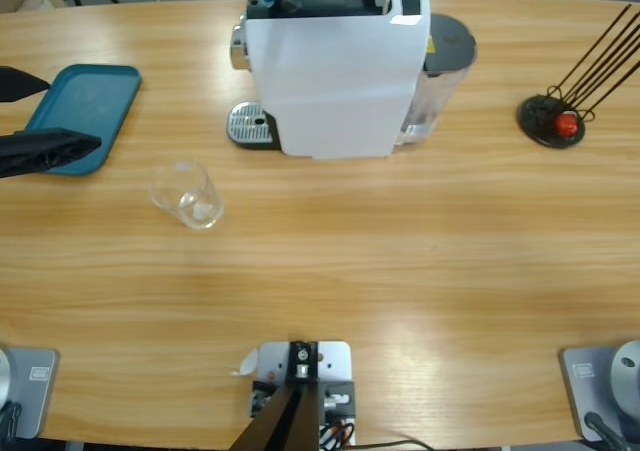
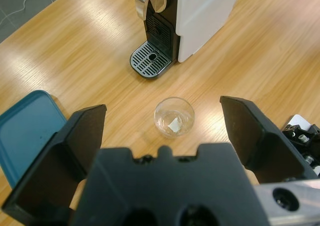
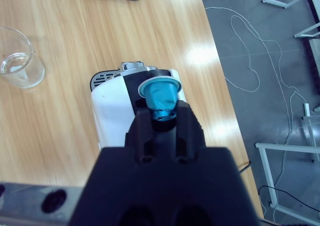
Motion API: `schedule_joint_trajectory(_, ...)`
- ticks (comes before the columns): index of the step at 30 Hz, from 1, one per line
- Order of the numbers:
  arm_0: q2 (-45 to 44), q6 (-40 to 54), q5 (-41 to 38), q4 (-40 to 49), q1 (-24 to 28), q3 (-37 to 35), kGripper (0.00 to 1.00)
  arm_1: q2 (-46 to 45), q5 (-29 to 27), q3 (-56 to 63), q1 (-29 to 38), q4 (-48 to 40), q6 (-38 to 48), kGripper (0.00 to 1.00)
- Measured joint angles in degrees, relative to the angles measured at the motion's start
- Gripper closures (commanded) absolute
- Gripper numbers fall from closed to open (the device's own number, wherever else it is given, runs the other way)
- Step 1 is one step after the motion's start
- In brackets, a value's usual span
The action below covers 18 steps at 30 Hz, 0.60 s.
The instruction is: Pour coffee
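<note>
The right gripper (image 3: 161, 117) is pinching a teal coffee capsule (image 3: 160, 96) above the white coffee machine (image 1: 335, 71); nothing brewed yet. The left gripper (image 2: 165, 136), jaws spread, is hovering over the clear glass tumbler (image 2: 174, 117).

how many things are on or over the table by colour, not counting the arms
teal: 2, the tray and the capsule held in the right gripper over the machine
white: 1, the coffee machine
clear: 1, the glass tumbler
black: 1, the wire rack, with one red item in its base
total: 5
</note>
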Motion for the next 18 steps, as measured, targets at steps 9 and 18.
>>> schedule_joint_trajectory(9,0.29,0.00,0.00,-0.16,0.00,0.00,0.009,0.01,-0.07,0.02,-0.01,0.32,0.00,0.773)
schedule_joint_trajectory(18,0.29,0.00,0.00,-0.29,0.00,0.00,0.009,0.02,-0.10,0.02,-0.01,1.10,0.01,0.469)
